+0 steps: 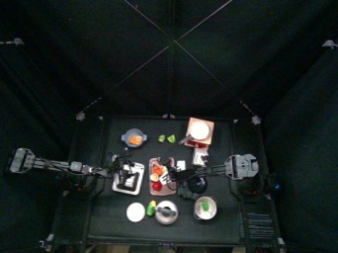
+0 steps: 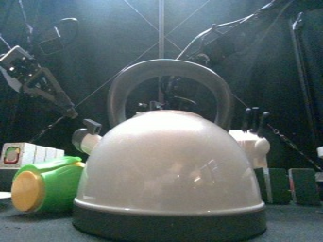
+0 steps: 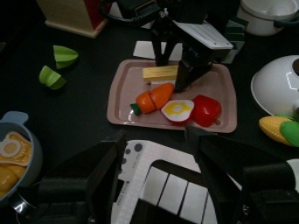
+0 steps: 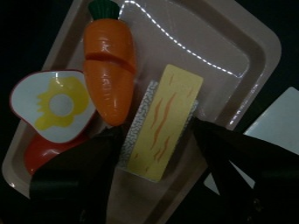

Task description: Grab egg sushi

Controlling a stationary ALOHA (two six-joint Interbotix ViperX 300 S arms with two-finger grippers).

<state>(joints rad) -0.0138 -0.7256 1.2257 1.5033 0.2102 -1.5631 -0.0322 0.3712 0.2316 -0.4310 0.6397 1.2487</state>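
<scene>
The egg sushi [image 4: 165, 118], a yellow slab with a rice edge, lies flat on the pink tray [image 4: 239, 61] beside a carrot [image 4: 108, 61] and a fried egg [image 4: 52, 105]. My right gripper [image 4: 163, 175] is open just above the tray, its jaws standing on either side of the sushi's near end. In the left wrist view the right gripper [image 3: 177, 70] hangs over the sushi [image 3: 160, 75]. My left gripper [image 3: 163, 171] is open and empty over a white toy with white keys [image 3: 170, 179], beside the tray [image 3: 122, 96].
A red pepper [image 3: 207, 108] also lies on the tray. A large kettle [image 2: 171, 170] fills the front view, with a green and yellow toy [image 2: 44, 184] beside it. Green pieces [image 3: 56, 66], a bowl [image 3: 14, 153] and a white plate [image 3: 281, 83] surround the tray.
</scene>
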